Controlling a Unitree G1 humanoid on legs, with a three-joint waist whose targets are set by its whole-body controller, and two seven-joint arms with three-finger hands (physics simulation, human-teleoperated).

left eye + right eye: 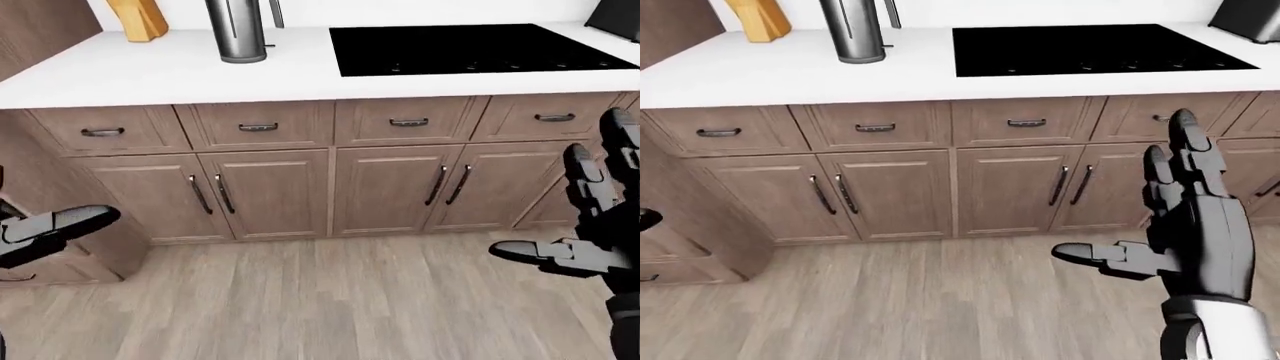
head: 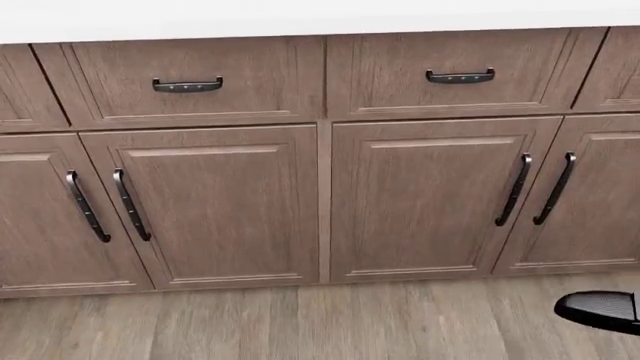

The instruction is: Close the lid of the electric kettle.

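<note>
Brushed steel marks your target: the electric kettle (image 1: 237,31) stands at the top left of the left-eye view on the white countertop (image 1: 150,71), left of the black cooktop (image 1: 470,49). Its top is cut off, so you cannot tell how the lid sits. Nothing is done yet, I judge; you are well apart from it. Your right hand (image 1: 1195,232) has released, spread fingers; your left hand (image 1: 55,229) looks open too.
</note>
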